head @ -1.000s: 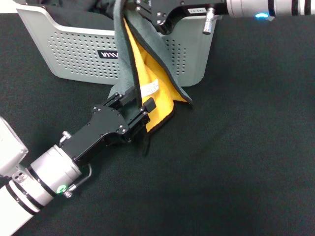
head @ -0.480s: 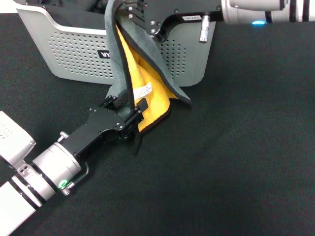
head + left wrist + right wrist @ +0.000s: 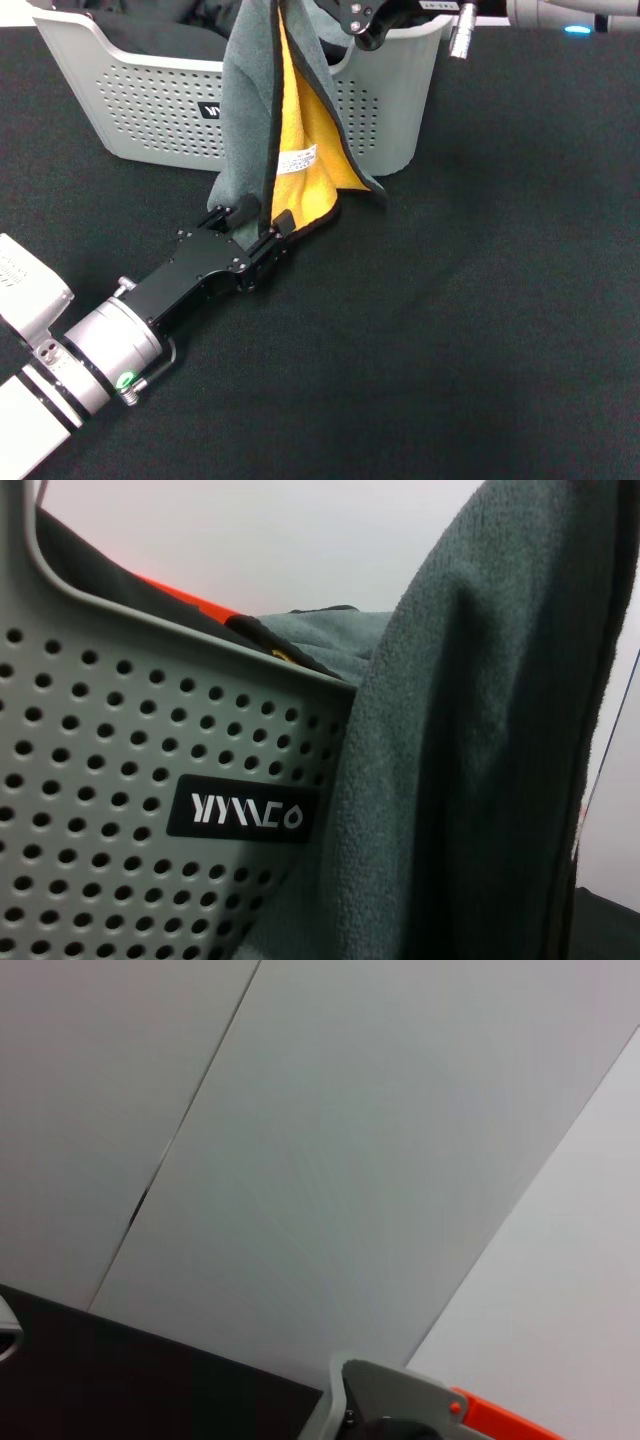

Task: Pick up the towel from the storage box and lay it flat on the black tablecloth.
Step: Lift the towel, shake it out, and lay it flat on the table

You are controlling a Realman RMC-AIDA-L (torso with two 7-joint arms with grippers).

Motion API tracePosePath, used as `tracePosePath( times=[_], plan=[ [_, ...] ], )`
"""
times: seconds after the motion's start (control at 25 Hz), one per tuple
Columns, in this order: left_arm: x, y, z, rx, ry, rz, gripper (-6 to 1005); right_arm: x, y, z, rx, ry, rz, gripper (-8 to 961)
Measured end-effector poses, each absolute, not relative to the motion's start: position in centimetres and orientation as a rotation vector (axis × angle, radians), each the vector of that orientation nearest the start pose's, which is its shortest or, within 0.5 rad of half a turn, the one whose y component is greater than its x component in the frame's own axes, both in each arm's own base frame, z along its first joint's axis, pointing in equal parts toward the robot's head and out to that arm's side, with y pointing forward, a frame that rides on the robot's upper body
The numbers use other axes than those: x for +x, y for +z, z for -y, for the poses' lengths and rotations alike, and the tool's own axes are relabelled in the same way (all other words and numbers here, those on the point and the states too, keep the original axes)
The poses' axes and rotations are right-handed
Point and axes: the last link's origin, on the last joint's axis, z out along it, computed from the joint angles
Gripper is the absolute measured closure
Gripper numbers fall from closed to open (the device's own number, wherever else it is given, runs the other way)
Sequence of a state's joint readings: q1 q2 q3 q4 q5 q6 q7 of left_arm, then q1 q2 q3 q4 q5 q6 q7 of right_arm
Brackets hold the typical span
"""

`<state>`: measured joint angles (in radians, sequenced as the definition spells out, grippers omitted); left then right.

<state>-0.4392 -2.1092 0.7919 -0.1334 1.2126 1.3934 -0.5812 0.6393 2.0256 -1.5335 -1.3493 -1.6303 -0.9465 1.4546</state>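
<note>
Towel (image 3: 250,110) hanging at upper centre before box (image 3: 140,110); left pincer (image 3: 258,222) clenching its lower edge; right pincer (image 3: 345,12) state: shut, holding its top.

A fleecy matt towel (image 3: 248,120), a smooth perforated plastic box (image 3: 130,105) and a grainy matt black tablecloth (image 3: 480,320) were seen.

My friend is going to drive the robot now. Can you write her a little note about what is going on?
Right gripper: up over the storage box, holding the towel by its top.
Left gripper: low on the black tablecloth, at the towel's hanging bottom edge; its grip is hard to judge.
Done: towel lifted, draped down the box front.
Left: pull it clear and spread it flat on the tablecloth.
</note>
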Motion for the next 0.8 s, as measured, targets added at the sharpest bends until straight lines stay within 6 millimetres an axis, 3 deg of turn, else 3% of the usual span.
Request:
tracePosePath(
  times=[0.8],
  plan=[
    [-30.8, -8.2, -25.2, -2.092, -0.976, 0.808, 520, 4.1, 1.5, -38.6, -2.486, 0.613, 0.451, 941]
  ],
)
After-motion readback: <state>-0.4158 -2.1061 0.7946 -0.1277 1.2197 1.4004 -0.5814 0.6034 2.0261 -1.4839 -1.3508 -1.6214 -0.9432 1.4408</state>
